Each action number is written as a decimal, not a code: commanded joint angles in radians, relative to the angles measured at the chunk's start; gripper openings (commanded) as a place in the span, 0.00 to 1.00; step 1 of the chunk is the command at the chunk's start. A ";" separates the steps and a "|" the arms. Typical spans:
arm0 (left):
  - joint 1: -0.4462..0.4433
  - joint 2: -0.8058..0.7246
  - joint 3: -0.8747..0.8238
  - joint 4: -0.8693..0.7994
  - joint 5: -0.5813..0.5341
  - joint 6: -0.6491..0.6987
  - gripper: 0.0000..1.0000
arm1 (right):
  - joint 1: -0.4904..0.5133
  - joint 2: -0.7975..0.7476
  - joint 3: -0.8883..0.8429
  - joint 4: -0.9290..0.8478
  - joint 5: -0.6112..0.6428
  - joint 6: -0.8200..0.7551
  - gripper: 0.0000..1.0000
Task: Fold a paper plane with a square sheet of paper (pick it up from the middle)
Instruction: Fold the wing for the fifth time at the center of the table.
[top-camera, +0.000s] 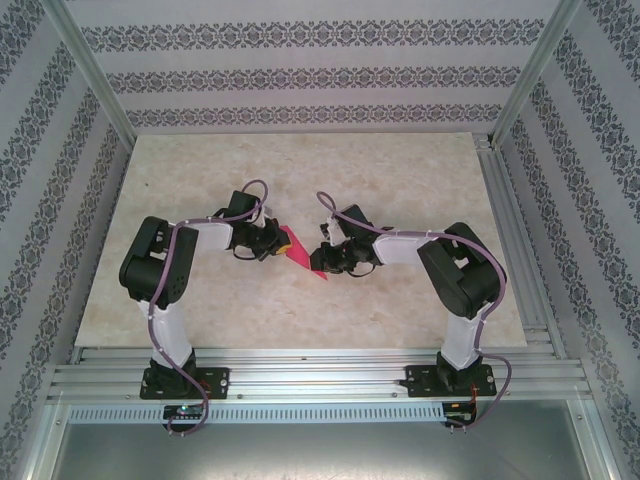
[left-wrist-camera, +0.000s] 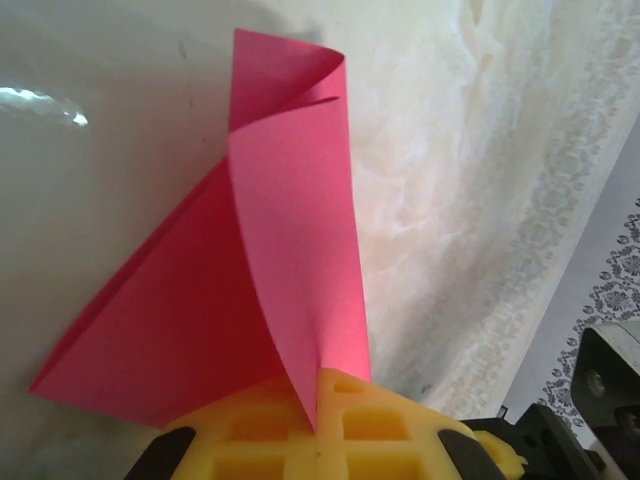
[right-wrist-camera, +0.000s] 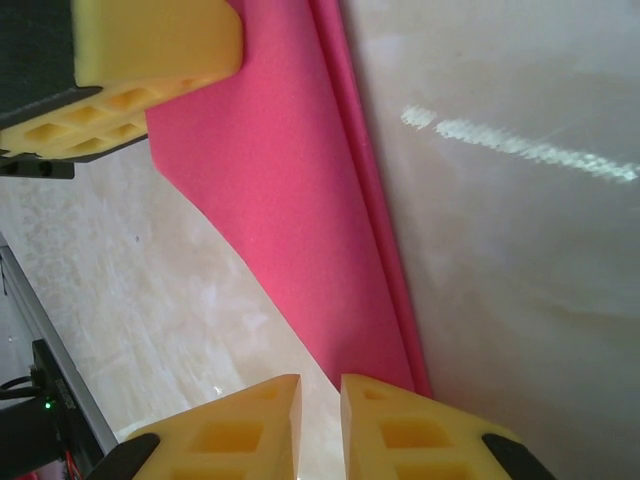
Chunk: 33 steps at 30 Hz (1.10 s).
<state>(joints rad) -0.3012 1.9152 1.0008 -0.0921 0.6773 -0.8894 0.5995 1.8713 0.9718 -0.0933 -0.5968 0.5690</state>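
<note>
One folded paper is pinched by the left hand; the right hand is narrowly open beside it.

The magenta-red sheet of paper is partly folded into layered, roughly triangular flaps with a sharp crease along one long edge, near the middle of the desk. One flap lies low against the surface while another rises and curls over at its far end. Its near corner is pinched in the closed jaws of the left gripper.
</note>
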 joint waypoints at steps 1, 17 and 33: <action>0.011 0.032 0.033 -0.037 -0.022 0.050 0.02 | -0.010 -0.002 -0.016 0.000 -0.007 0.015 0.18; 0.013 0.066 0.077 -0.076 -0.032 0.083 0.02 | -0.025 0.022 -0.086 0.046 -0.021 0.082 0.18; 0.014 0.096 0.133 -0.128 -0.006 0.119 0.02 | -0.041 -0.048 -0.057 0.054 -0.074 0.101 0.18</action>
<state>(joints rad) -0.3012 1.9892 1.1076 -0.1864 0.6758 -0.8005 0.5667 1.8095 0.8944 -0.0666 -0.6315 0.6533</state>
